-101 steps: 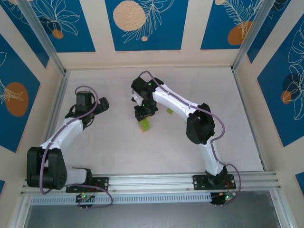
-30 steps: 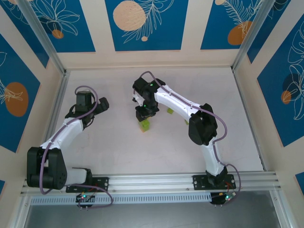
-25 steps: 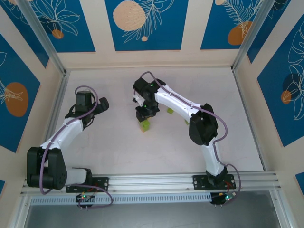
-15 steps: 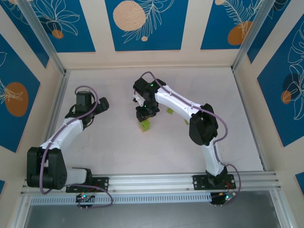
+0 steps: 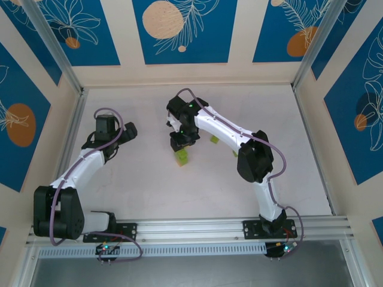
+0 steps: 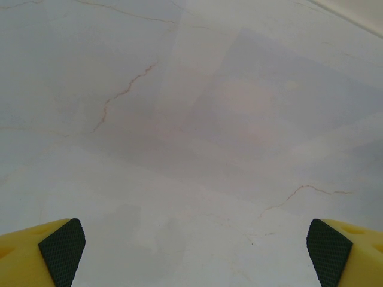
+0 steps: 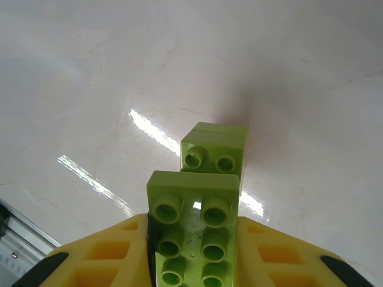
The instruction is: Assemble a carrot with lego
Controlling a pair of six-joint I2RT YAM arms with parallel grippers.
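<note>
1. My right pincer is pinching a lime-green brick.
2. I am squaring it with the second green brick, lying just ahead on top of the orange stack, and planning a straight downward press.
3. My left pincer is hanging spread wide, well apart.

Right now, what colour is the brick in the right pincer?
The brick is lime green, clearest in the right wrist view.
</note>
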